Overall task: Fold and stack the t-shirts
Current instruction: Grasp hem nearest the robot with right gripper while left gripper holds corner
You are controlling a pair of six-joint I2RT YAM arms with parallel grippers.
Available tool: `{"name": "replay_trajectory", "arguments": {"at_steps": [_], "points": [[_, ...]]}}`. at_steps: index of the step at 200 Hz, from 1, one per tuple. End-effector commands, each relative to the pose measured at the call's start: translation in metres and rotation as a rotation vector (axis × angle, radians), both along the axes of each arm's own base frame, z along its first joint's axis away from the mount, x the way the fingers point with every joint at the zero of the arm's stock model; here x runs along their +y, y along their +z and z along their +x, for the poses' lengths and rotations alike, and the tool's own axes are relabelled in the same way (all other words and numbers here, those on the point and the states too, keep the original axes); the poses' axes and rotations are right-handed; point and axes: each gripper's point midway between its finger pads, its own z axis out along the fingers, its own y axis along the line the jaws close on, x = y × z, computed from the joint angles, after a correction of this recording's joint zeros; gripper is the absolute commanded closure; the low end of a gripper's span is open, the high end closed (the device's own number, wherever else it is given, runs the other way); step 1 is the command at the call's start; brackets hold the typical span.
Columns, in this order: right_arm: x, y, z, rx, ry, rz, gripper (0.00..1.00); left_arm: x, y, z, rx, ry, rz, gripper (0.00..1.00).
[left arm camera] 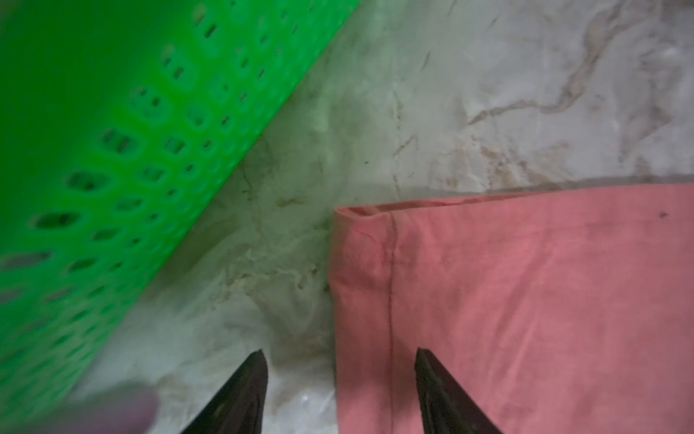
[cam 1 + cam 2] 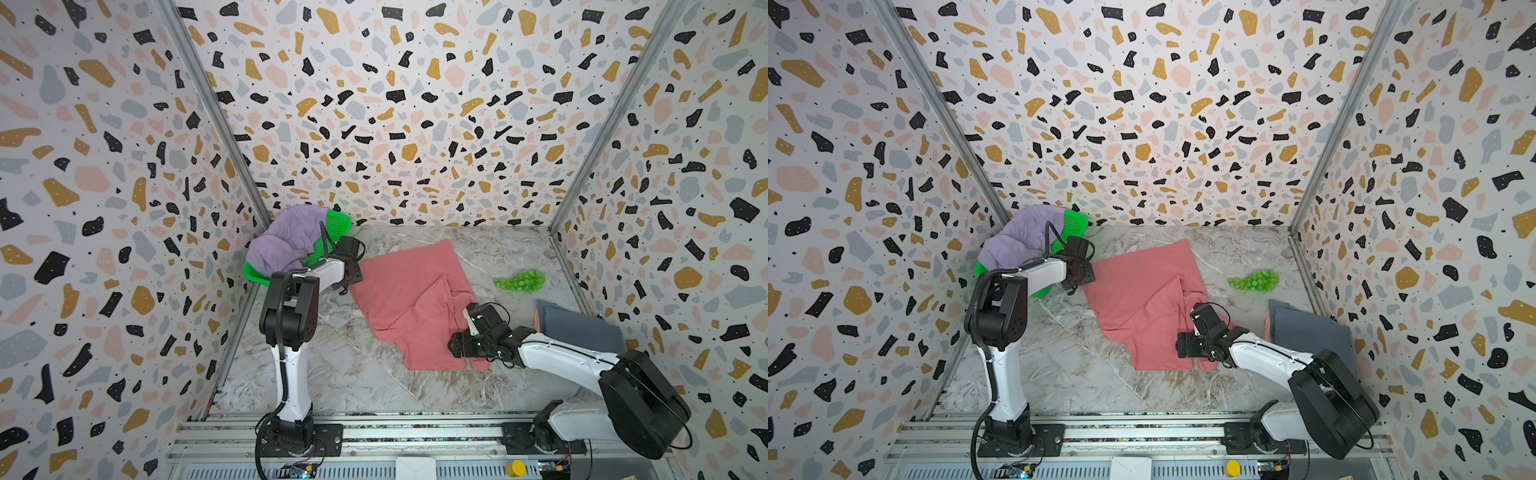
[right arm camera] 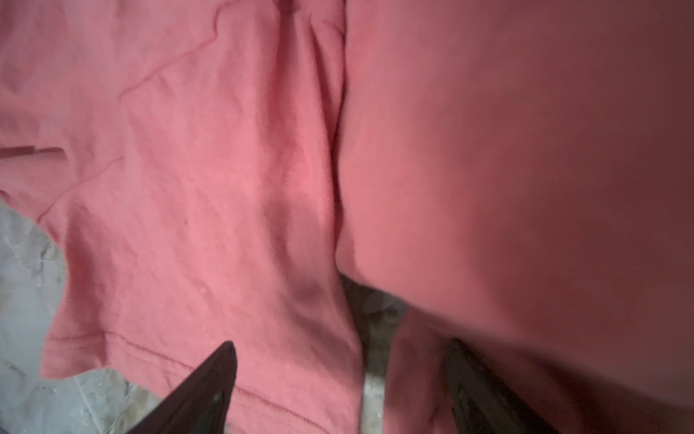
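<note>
We count four t-shirts, two grippers, one basket and one cluster of balls on the marble-patterned table [image 2: 353,374].

The one coral-red cotton t-shirt [image 2: 407,291] lies spread and partly folded at the table's centre. The one lilac t-shirt [image 2: 286,237] is heaped in the bright green plastic mesh basket [image 2: 338,222] at the far left. The one slate-grey t-shirt [image 2: 577,328] lies folded at the near right, and under its left edge we see a strip of the one pale peach t-shirt [image 2: 536,321]. The cluster of small green balls [image 2: 521,280] sits on the right, apart from the shirts.

The left gripper [image 1: 338,351] is at the coral-red shirt's left edge, beside the basket. Its fingers are spread and grasp nothing: one is over bare table, the other over cloth. The right gripper [image 3: 343,342] is over the shirt's near right part, with its fingers also parted and gripping nothing.
</note>
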Motion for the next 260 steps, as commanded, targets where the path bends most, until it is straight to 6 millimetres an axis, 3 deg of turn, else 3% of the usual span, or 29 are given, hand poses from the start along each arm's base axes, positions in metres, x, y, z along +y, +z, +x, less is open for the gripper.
{"name": "replay_trajectory", "arguments": {"at_steps": [1, 20, 52, 121, 137, 156, 174, 195, 227, 234, 260], "points": [[0.021, 0.015, 0.013, -0.054, 0.035, 0.016, 0.15, 0.004, -0.001, 0.01, -0.014, 0.017, -0.002, 0.37], [0.021, 0.018, 0.02, -0.097, 0.03, -0.072, 0.18, 0.006, -0.005, 0.012, -0.014, 0.019, 0.0, 0.37], [0.003, 0.029, 0.036, -0.139, -0.032, -0.26, 0.16, 0.008, -0.013, 0.013, 0.007, 0.017, -0.006, 0.38], [0.035, -0.001, 0.023, -0.048, 0.111, -0.141, 0.22, 0.021, -0.025, 0.018, 0.027, 0.046, -0.005, 0.38], [0.043, -0.002, 0.018, -0.023, 0.144, -0.1, 0.31, 0.02, -0.031, 0.018, 0.041, 0.036, -0.01, 0.39], [0.052, -0.001, 0.014, 0.003, 0.154, -0.056, 0.59, 0.015, -0.041, 0.02, 0.062, 0.023, -0.032, 0.43], [0.058, 0.005, 0.016, -0.001, 0.146, -0.024, 0.73, 0.006, -0.041, 0.026, 0.054, 0.006, -0.063, 0.49], [0.064, 0.02, 0.025, -0.041, 0.129, 0.016, 0.86, -0.007, -0.042, 0.029, 0.052, -0.02, -0.119, 0.59], [0.064, 0.059, 0.049, -0.155, 0.08, 0.045, 0.96, -0.024, -0.035, 0.024, 0.029, -0.059, -0.204, 0.94], [0.062, 0.072, 0.056, -0.19, 0.064, 0.055, 0.98, -0.027, -0.028, 0.026, 0.007, -0.068, -0.226, 1.0], [0.047, 0.129, 0.081, -0.33, -0.014, 0.139, 1.0, -0.039, 0.022, 0.036, -0.117, -0.11, -0.302, 1.0]]}}
